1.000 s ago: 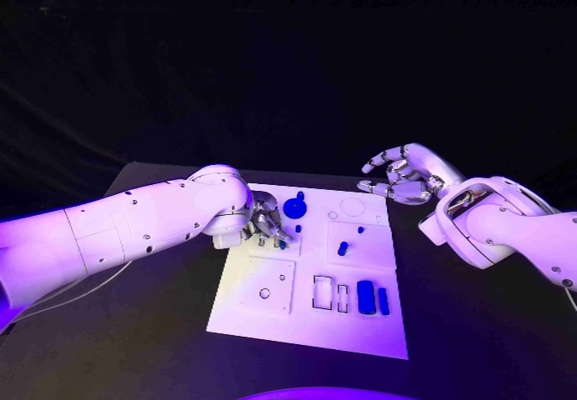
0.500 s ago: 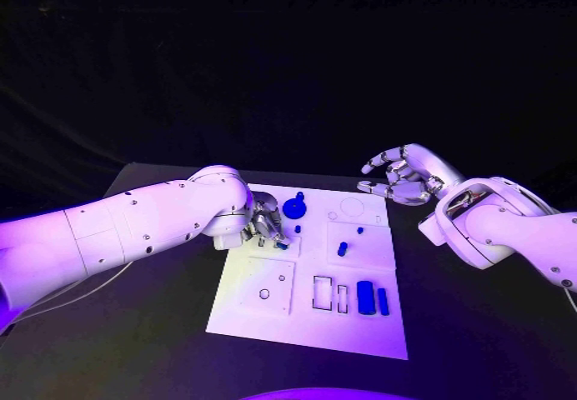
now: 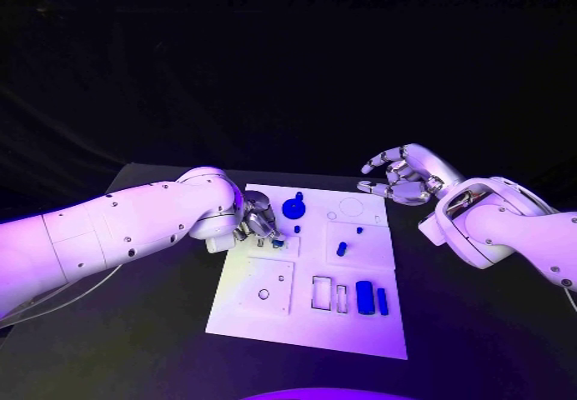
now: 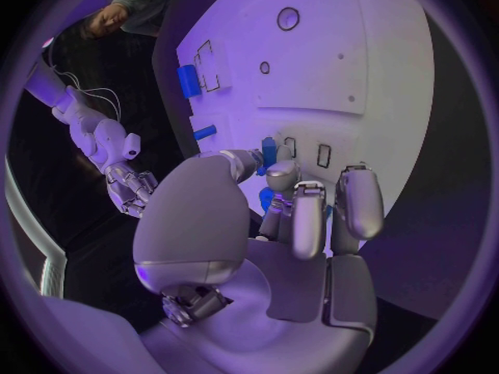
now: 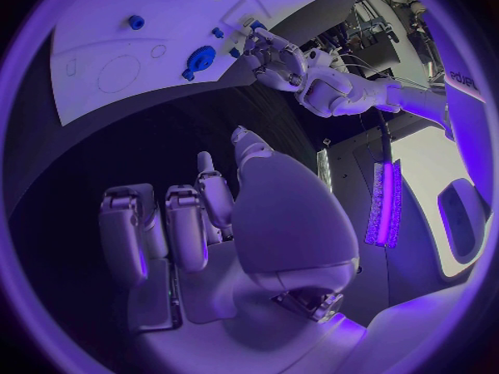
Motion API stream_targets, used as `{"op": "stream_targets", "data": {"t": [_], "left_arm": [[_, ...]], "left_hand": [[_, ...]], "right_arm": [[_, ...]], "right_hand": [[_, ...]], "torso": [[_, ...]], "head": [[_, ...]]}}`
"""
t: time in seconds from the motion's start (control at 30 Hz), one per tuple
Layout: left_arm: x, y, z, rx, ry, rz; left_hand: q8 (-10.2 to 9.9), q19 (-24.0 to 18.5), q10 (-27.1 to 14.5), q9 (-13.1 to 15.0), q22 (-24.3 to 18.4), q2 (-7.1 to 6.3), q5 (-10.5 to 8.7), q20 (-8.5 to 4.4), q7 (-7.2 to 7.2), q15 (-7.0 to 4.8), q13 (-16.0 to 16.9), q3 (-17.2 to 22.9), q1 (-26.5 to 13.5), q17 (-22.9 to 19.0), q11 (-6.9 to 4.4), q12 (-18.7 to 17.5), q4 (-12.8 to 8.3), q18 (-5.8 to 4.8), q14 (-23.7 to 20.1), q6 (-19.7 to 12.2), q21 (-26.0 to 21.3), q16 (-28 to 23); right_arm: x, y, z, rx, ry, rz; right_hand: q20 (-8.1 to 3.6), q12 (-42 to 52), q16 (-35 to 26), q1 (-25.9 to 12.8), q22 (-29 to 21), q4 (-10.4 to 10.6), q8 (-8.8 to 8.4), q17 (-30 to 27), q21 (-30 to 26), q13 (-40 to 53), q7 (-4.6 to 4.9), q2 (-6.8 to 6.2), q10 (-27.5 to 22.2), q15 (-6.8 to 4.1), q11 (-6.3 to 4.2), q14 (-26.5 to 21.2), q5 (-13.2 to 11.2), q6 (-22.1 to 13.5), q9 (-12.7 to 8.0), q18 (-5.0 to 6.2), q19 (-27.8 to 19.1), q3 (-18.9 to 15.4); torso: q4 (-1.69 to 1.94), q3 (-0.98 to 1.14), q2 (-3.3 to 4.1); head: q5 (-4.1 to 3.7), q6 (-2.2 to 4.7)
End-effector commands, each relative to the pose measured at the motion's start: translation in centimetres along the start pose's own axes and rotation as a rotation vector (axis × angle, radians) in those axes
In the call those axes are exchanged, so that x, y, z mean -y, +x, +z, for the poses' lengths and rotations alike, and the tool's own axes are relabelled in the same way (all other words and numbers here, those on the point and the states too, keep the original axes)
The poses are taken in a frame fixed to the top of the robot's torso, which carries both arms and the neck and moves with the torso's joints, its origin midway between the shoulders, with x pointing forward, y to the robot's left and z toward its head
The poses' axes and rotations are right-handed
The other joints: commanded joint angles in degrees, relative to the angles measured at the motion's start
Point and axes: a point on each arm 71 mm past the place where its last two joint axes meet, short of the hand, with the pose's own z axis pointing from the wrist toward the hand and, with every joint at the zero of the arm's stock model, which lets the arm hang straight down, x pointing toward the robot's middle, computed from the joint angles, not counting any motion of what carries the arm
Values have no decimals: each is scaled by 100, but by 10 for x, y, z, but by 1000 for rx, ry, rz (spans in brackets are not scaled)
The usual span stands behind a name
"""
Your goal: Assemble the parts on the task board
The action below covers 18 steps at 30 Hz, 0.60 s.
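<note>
The left hand (image 3: 258, 222) is low over the far-left part of the task board (image 3: 271, 312), with its fingers (image 4: 308, 216) curled downward. Between the fingertips a small blue part (image 3: 278, 242) is visible, and in the left wrist view the same blue part (image 4: 269, 151) sits at the thumb and finger ends, so the hand seems to pinch it, although the contact itself is partly hidden. Just beyond the hand stands the round blue knob piece (image 3: 294, 207), and a little further toward the board's middle a short blue peg (image 3: 343, 247) lies in its square field. Near the front edge two blue blocks (image 3: 373, 297) stand side by side, their long axis pointing from the robot away, beside two empty rectangular slots (image 3: 331, 294). The right hand (image 3: 403, 177) hovers above the far right corner of the board, fingers apart and grasping nothing. The left hand is clearly nearer to the pieces, so the next move is probably its own: setting the pinched part down into a hole directly below.
</note>
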Motion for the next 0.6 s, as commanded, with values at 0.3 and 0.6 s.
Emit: {"op": "stream_targets", "data": {"t": [0.3,0.6], "left_arm": [[3,-1,-5,72,28,7],[7,2,-1,95,15,69]], "left_hand": [[72,91,141,742,70,-57,21,-11,-9,-41,125,1026,-129,1217,-11,141,-995,-68,508,-10,50,82],[112,247,256,799,259,-128,30,-24,-33,-64,248,1176,-237,1243,-36,257,-1099,-110,521,35,137,102]], "right_arm": [[0,0,0,-3,-8,-6],[0,0,0,-3,-9,-6]], "right_hand": [[-40,-14,-35,-24,1319,10,26,871,-13,-3,-7,38,9,-39,-28,446,33,45,9,-9,423,28],[-40,-14,-35,-24,1319,10,26,871,-13,-3,-7,38,9,-39,-28,446,33,45,9,-9,423,28]], "torso": [[8,-3,-7],[3,-8,-2]], "head": [[-2,-27],[23,-38]]}}
